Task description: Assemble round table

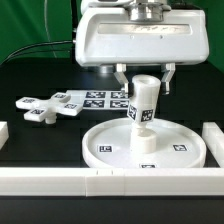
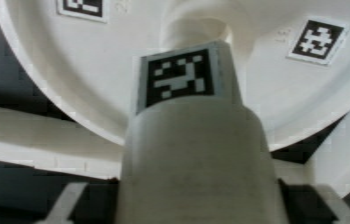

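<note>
Nearest, a long smooth white rail [image 1: 60, 180]; behind it the rimmed round plastic disc [image 1: 105, 142]. A flat cross piece [image 1: 45, 106] lies toward the exterior view's left. My gripper [image 1: 145, 80] pinches the thick tagged cylinder [image 1: 143, 104], upright at the disc's middle.

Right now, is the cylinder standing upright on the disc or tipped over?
Upright, or nearly: the cylinder stands on end at the centre of the disc. Whether it is fully seated: cannot tell.

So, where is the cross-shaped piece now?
The cross-shaped piece lies on the table at the exterior view's left, next to the marker board and left of the round disc.
</note>
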Tool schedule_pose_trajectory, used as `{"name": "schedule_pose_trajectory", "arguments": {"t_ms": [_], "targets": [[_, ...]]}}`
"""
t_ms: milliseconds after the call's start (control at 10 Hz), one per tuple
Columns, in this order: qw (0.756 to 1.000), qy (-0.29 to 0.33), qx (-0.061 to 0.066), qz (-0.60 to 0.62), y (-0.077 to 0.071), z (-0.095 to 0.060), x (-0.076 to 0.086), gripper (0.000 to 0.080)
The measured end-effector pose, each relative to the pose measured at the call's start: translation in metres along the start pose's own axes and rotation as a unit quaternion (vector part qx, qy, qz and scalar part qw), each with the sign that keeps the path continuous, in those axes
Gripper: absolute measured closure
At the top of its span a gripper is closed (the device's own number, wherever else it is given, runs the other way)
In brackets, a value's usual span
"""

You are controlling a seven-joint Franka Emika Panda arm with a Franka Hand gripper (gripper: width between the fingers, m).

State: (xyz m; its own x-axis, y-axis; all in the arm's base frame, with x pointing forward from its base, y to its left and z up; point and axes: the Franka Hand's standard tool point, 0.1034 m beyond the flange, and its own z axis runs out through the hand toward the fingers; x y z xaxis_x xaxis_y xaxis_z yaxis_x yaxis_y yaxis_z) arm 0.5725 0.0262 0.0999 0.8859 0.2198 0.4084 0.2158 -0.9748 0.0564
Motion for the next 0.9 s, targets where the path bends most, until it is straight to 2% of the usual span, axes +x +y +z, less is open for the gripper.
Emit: {"name": "schedule_pose_trajectory", "arguments": {"t_ms": [300,900], "targets": [[1.0,-0.001,0.005,-0.004,-0.0105,0.002,0.0013,0.039],[1.0,-0.007,0.004,-0.006,-0.0074,0.0046,-0.0059,0.039]]}}
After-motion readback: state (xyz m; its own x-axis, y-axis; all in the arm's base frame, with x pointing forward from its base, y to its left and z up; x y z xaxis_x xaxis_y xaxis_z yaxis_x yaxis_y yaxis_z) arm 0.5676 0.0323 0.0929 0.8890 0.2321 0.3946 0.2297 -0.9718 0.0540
